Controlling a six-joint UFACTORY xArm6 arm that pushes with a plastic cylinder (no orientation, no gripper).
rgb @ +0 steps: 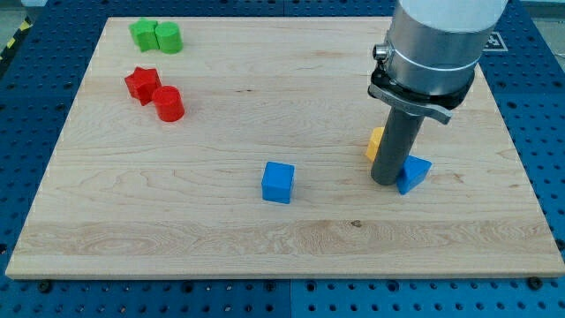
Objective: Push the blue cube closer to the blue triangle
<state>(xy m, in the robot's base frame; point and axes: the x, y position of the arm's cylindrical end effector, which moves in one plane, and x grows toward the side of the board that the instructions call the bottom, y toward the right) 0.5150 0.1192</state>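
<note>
Blocks lie spread on a wooden board [221, 238] that rests on a blue perforated table [547, 132]. Blue cube [277, 182] sits alone near the middle of the board, a little toward the near edge. Blue triangle [415, 172] is well apart from it, to the right, at about the same depth.

My tip [386, 182] stands on the board just beside the blue triangle, on its left side, and seems to touch it. So the rod is between the blue cube and the blue triangle, close to the triangle and well apart from the cube. A yellow block [376, 141] lies just behind the rod, a little farther away; the rod hides most of it, so I cannot tell its shape. Between the cube and the rod I see only bare wood.

The arm has no gripper, only the rod, so it grasps nothing.

At the far left corner a green star [142, 34] and a green cylinder [168, 38] touch each other. Nearer, still on the left, a red star [141, 84] and a red cylinder [169, 103] also touch. These four are well apart from the blue blocks.
</note>
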